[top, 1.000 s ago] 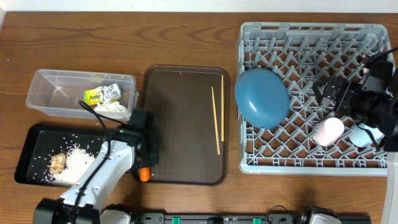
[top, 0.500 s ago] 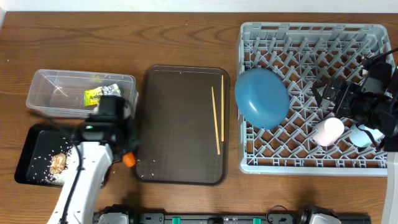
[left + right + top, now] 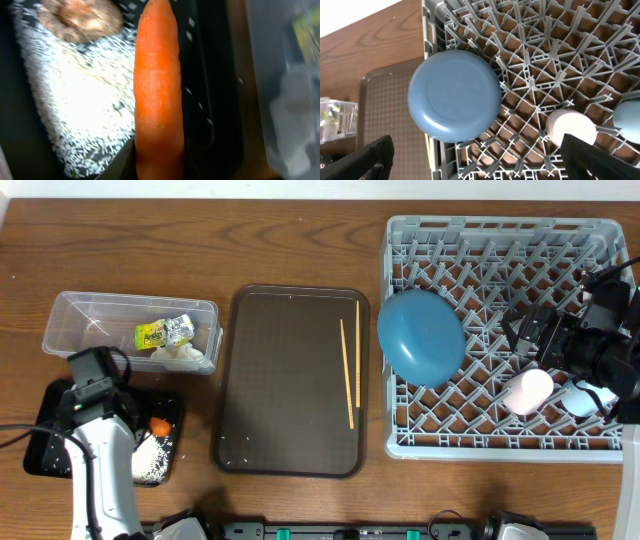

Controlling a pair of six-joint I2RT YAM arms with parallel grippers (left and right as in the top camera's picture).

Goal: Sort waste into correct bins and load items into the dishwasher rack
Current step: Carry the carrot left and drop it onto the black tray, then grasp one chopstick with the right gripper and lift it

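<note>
Left gripper [image 3: 150, 424] is narrow, pinched on the orange carrot [image 3: 157, 90], which hangs over the shallow black tray [image 3: 50, 405]. Under it lie the white rice grains [image 3: 85, 100] and the small brown food lump [image 3: 80, 17]. Just behind that tray, the clear tub [image 3: 75, 315] holds the yellow-green snack wrapper [image 3: 165, 332] and the crumpled white tissue [image 3: 180, 356]. The chopsticks [image 3: 348, 375] lie on the dark-brown serving tray [image 3: 290, 380]. Over at the dishwasher rack [image 3: 480, 240], the right gripper [image 3: 527, 338] hovers spread wide, empty. The blue plate [image 3: 420, 337] sits at the rack's left edge, with the pink cup [image 3: 527, 391] and the light-blue cup [image 3: 585, 397] near its front right.
</note>
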